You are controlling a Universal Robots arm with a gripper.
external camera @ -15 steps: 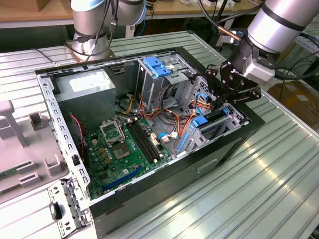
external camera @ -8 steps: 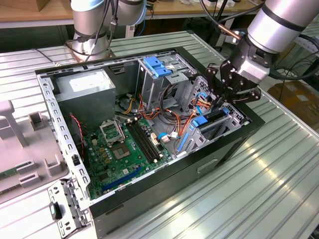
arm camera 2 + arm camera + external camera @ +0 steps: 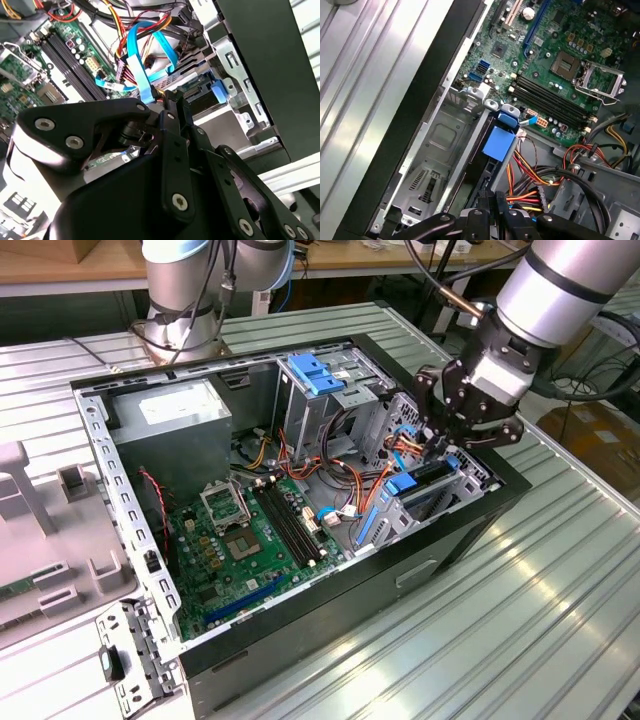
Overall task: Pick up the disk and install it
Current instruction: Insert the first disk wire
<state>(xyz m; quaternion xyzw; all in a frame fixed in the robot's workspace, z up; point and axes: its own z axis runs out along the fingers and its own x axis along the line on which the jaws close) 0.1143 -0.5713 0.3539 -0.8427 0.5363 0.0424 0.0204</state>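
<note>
So in the exterior view we've got the open case (image 3: 300,490) lying on the ribbed metal counter (image 3: 560,620), board (image 3: 235,545) facing up, grey power supply (image 3: 170,425) at the back corner and a drive cage (image 3: 320,380) with a blue latch beside it. The hand (image 3: 445,445) is down inside the case at the exterior view's right end, right over the disk (image 3: 425,485), which sits on edge in the bay there with its blue rail showing among the orange and yellow wires.

Second wrist view: we see the black fingers (image 3: 172,115) pressed close together, pointing at the disk (image 3: 197,90) in its slot, blue clip (image 3: 220,90) just beside it and a light blue cable (image 3: 137,65) looping above. We honestly can't tell if the hand is pinching the disk or has let go.

First wrist view: the disk's blue tab (image 3: 499,143) stands next to the metal bay (image 3: 440,150), with RAM slots (image 3: 552,102) nearby.
</note>
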